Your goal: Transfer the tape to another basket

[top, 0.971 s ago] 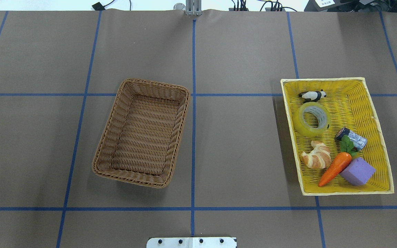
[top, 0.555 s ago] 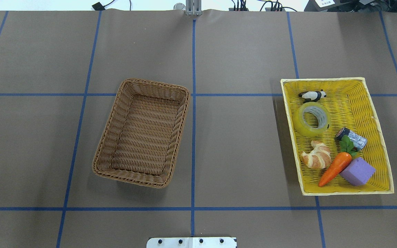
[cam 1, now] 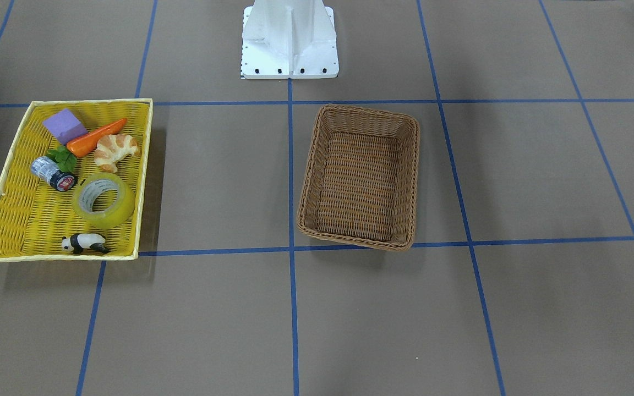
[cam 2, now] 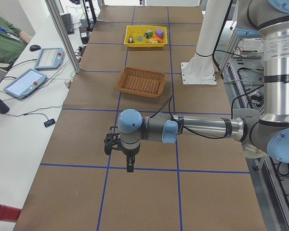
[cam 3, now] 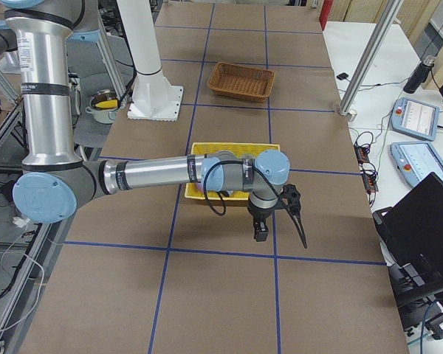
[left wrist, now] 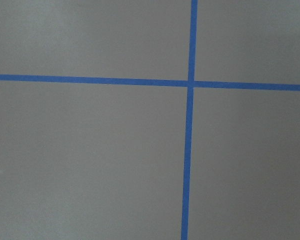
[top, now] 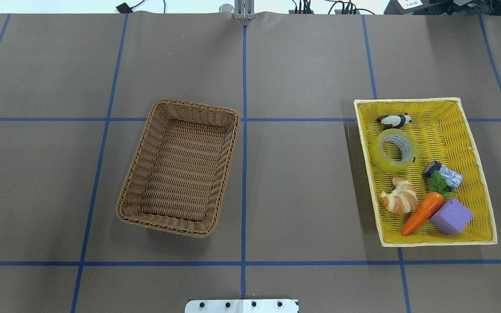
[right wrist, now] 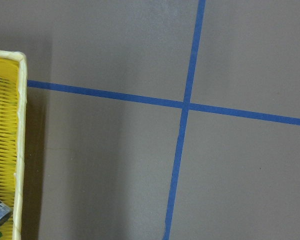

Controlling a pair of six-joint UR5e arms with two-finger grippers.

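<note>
The yellow tape roll point(top: 380, 161) lies flat in the yellow tray point(top: 407, 101), between a panda figure and a croissant; it also shows in the front view point(cam 1: 109, 218). The brown wicker basket point(top: 145, 174) stands empty left of the table's middle line in the overhead view, right of it in the front view point(cam 1: 369, 110). Neither gripper shows in the overhead or front view. The left gripper point(cam 2: 129, 164) hangs over bare table well short of the basket point(cam 2: 140, 82). The right gripper point(cam 3: 261, 232) hangs over the table just outside the tray point(cam 3: 236, 147). I cannot tell whether either is open or shut.
The tray also holds a panda figure point(top: 394, 120), a croissant point(top: 400, 196), a carrot point(top: 422, 213), a purple block point(top: 450, 216) and a silver jar point(top: 445, 174). The robot's white base point(cam 1: 289, 38) stands at the table's near edge. The right wrist view shows the tray's rim point(right wrist: 20, 150).
</note>
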